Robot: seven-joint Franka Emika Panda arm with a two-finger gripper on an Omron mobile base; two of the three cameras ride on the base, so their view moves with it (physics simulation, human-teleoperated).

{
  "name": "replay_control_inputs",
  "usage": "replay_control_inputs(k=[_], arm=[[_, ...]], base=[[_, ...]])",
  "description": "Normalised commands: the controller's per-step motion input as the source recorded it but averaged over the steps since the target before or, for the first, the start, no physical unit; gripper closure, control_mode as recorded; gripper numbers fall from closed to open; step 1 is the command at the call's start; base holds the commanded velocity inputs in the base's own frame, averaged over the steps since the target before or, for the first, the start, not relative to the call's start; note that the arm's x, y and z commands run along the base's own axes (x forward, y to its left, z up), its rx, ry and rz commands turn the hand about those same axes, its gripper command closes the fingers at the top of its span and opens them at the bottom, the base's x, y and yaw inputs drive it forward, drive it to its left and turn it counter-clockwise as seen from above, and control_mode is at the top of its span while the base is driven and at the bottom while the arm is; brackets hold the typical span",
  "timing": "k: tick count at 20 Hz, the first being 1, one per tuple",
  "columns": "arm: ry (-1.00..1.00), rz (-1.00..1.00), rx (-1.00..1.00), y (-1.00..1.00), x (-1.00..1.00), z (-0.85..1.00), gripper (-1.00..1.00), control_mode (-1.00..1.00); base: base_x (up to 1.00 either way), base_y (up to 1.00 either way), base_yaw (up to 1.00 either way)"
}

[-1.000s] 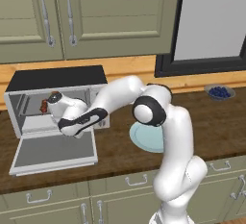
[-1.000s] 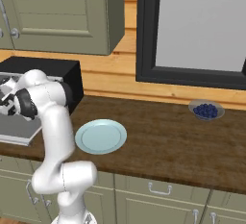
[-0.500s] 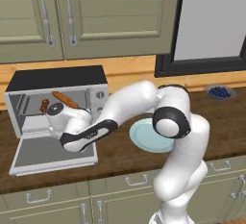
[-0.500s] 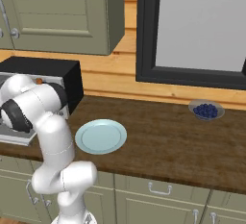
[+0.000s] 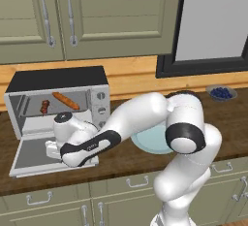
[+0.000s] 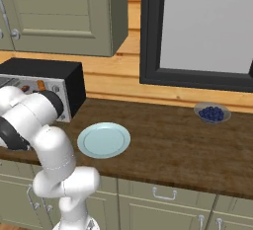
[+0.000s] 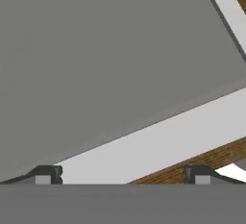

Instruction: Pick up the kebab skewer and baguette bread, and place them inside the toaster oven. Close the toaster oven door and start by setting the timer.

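The toaster oven (image 5: 58,78) stands at the counter's left, and its door (image 5: 30,158) is folded down flat. Inside on the rack lie the kebab skewer (image 5: 44,106) at left and the baguette bread (image 5: 65,101) beside it. My gripper (image 5: 52,150) hangs low over the lowered door, open and holding nothing. In the hand view the gripper (image 7: 122,177) has its jaws wide apart, close above the door's grey glass pane (image 7: 105,50) and silver frame (image 7: 158,139). The right base view shows the toaster oven (image 6: 47,76) partly behind my arm.
A pale blue plate (image 6: 104,140) lies on the wooden counter right of the oven, partly behind my arm in the left base view. A small bowl of blueberries (image 6: 212,113) sits at the back right. Three knobs (image 5: 100,108) line the oven's right panel. Cabinets hang above.
My hand has drawn back out of the oven cavity and dropped down over the open door. The baguette stays on the rack beside the skewer.
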Motion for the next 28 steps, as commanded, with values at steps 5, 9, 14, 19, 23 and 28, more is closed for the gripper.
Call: replay_control_inputs(k=[5, 9, 14, 19, 23, 28], arm=[[0.1, 0.26, 0.0, 0.29, -0.37, -0.22, -1.0, -1.0], [-0.03, 0.12, -0.03, 0.23, -0.18, -0.43, -1.0, -1.0], [0.0, 0.07, 0.0, 0.0, -0.22, -0.38, -1.0, -1.0], [-0.06, 0.05, 0.0, -0.05, -0.78, 0.0, -1.0, -1.0], [-0.08, 0.03, 0.0, -0.09, -0.58, -0.03, -1.0, -1.0], [-0.02, 0.03, 0.0, -0.13, 0.21, -0.13, -1.0, -1.0]], base=[[0.0, 0.0, 0.0], [0.0, 0.0, 0.0], [0.0, 0.0, 0.0], [0.0, 0.0, 0.0], [0.0, 0.0, 0.0], [0.0, 0.0, 0.0]])
